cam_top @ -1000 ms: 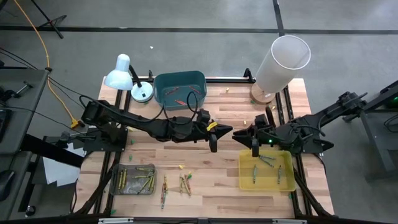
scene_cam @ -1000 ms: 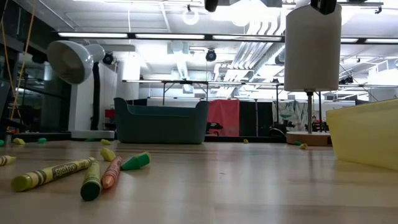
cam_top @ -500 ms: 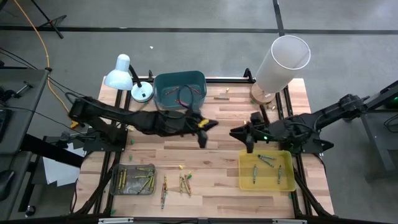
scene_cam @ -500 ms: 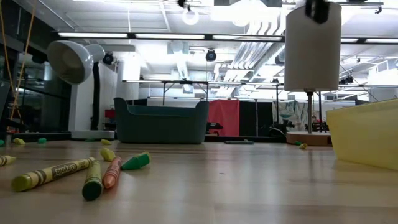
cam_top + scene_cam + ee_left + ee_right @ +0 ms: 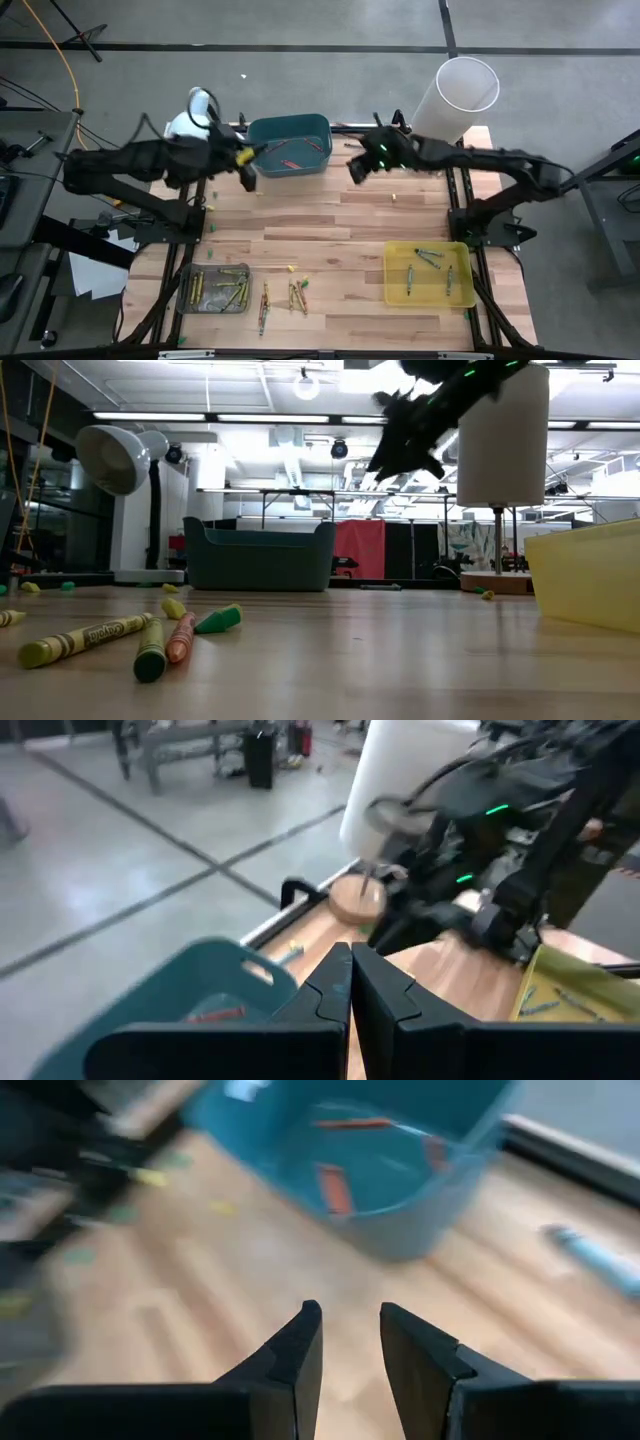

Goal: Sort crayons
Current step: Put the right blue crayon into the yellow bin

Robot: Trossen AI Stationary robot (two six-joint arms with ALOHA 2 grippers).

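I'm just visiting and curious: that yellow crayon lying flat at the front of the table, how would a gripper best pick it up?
Probably from straight above, fingers pinching the middle of the yellow crayon across its thin width. It lies flat, and the green crayon sits close beside one end, so the middle is clearer.

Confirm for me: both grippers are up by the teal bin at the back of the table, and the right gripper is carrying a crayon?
Not quite. The right gripper is empty: the right wrist view shows its fingers apart with only bare table between them. The rest holds; the high view puts it and the shut left gripper on either side of the teal bin.
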